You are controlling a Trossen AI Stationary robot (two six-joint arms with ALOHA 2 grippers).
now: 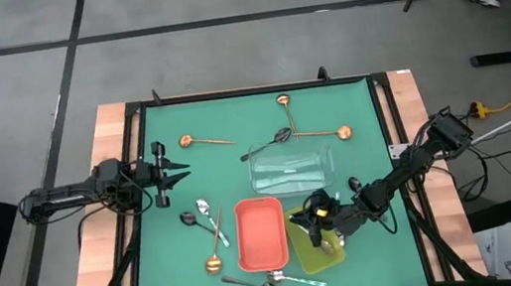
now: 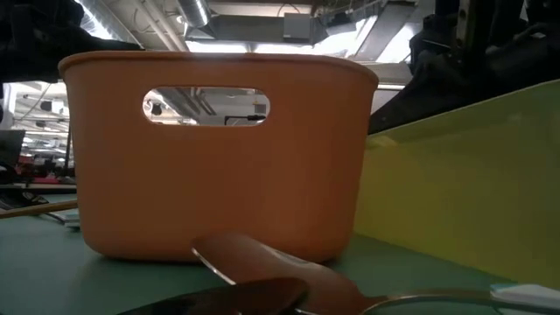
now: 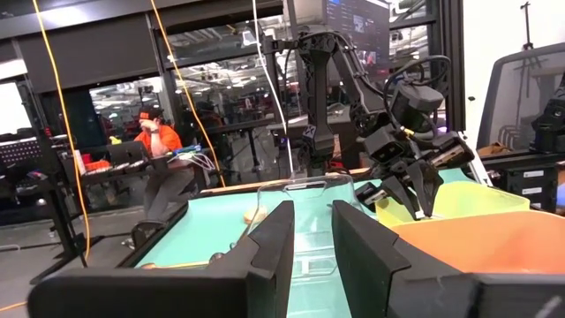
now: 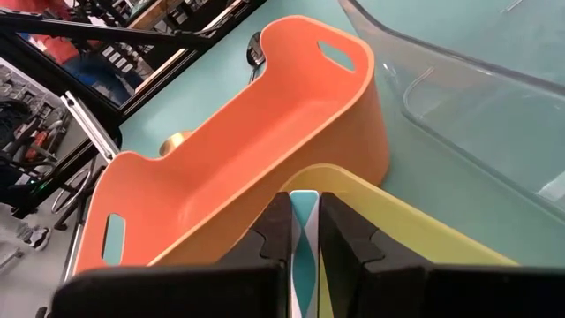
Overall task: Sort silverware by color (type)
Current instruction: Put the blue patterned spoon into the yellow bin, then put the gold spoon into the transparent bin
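Silverware (image 1: 211, 237) scattered on mat; right gripper (image 1: 318, 216) over yellow-green tray (image 1: 314, 257)

trays: no text or labels could be read
silverware: no markings seen
room beyond: screens glowed, nothing readable

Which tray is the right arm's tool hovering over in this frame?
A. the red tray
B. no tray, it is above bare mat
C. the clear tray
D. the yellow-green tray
D: in the high view the right tool sits above the yellow-green tray, beside the red tray, and the right wrist view shows its fingers over that tray's yellow rim.
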